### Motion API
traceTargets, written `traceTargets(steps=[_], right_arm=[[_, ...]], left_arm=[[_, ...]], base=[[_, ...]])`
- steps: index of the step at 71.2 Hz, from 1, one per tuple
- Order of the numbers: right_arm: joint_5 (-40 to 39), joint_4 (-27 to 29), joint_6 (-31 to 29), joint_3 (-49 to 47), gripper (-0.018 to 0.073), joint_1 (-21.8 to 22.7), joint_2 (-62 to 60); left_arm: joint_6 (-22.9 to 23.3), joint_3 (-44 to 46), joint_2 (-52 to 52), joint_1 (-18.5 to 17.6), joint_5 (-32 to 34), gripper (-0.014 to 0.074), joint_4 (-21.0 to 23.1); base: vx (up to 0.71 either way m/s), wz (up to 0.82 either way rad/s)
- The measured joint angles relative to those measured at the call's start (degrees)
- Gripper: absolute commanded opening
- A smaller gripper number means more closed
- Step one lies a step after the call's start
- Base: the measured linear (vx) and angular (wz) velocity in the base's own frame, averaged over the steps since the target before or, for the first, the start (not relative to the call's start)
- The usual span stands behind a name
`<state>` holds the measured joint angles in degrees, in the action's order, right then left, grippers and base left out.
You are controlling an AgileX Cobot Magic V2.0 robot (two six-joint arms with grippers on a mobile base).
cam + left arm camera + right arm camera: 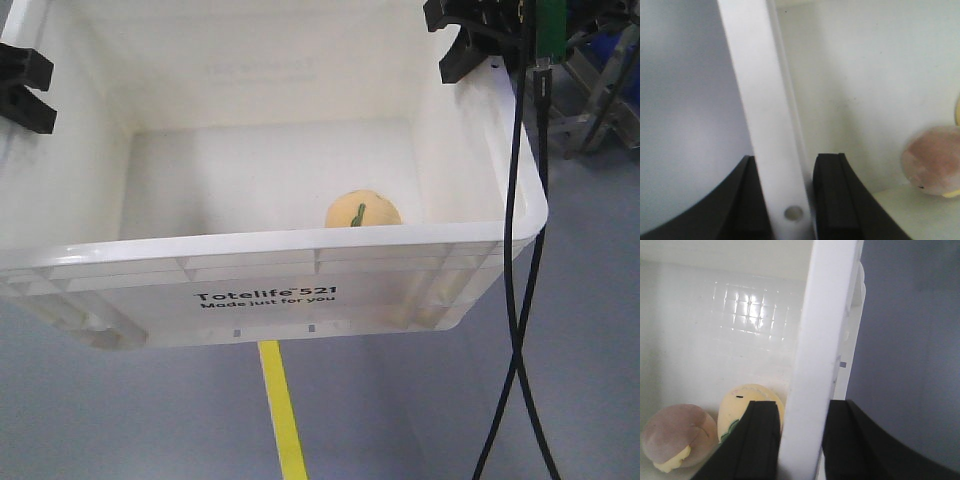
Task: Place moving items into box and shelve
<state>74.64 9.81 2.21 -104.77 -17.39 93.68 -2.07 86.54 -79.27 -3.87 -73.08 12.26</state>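
The white box, printed "Totelife 521", hangs above the floor, held by its two side rims. My left gripper grips the left rim; in the left wrist view the gripper has the rim between its black fingers. My right gripper holds the right rim, which stands between its fingers in the right wrist view. Inside lie the moving items: a yellow ball with a green stripe and, beside it, a pinkish ball with a cream bit.
Under the box the grey floor carries a yellow line. Black cables hang down past the box's right front corner. A metal frame with blue parts stands at the far right.
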Motion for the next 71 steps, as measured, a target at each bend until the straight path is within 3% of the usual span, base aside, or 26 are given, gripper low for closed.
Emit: traceTargets(steps=[71], right_arm=[[0.0, 0.0, 0.0, 0.0, -0.0012, 0.0, 0.0]], left_arm=[[-0.1, 0.0, 0.0, 0.0, 0.1, -0.0017, 0.0]], base=[[0.34, -0.65]])
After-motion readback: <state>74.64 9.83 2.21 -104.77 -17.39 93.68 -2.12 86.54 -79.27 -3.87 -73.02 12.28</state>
